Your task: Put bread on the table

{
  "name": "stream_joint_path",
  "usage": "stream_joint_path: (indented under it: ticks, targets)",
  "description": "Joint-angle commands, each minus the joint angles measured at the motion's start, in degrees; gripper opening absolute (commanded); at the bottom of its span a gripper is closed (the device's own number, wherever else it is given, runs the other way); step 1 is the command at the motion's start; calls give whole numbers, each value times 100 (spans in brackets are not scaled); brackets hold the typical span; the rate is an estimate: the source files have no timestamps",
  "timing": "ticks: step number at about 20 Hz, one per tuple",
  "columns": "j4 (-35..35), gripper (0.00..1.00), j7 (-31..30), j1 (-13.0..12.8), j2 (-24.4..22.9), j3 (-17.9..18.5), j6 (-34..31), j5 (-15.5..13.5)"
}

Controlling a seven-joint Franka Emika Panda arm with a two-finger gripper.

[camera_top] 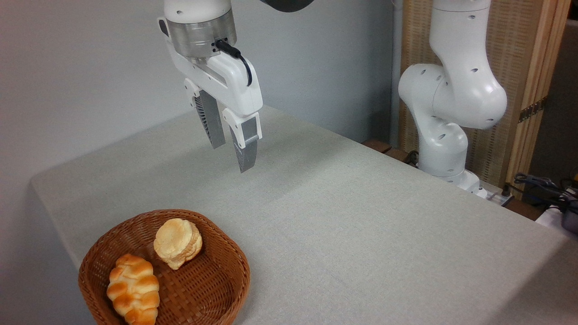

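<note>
The bread (178, 243), a small round pale-yellow bun with flaky edges, leans against the back inner wall of a brown wicker basket (212, 284) at the table's front left. My gripper (232, 158) hangs well above the grey-beige table (361, 225), up and to the right of the basket. Its two grey fingers point down with a wide gap between them and hold nothing.
A braided golden-orange loaf (133, 289) lies in the basket's front left. The arm's white base (447, 117) stands beyond the table's far right edge, with cables (546, 187) beside it. A grey wall runs behind the table.
</note>
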Motion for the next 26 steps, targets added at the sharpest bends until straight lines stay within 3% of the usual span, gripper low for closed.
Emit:
stream_joint_path:
  ticks: [1, 18, 21, 26]
  targets:
    - [-78, 100, 84, -23, -55, 27, 95, -23]
    - [-78, 100, 137, -23, 24, -17, 68, 30]
    - [-95, 100, 137, -23, 68, -25, 278, 47]
    - [-148, 100, 93, -32, 331, -52, 1166, -5]
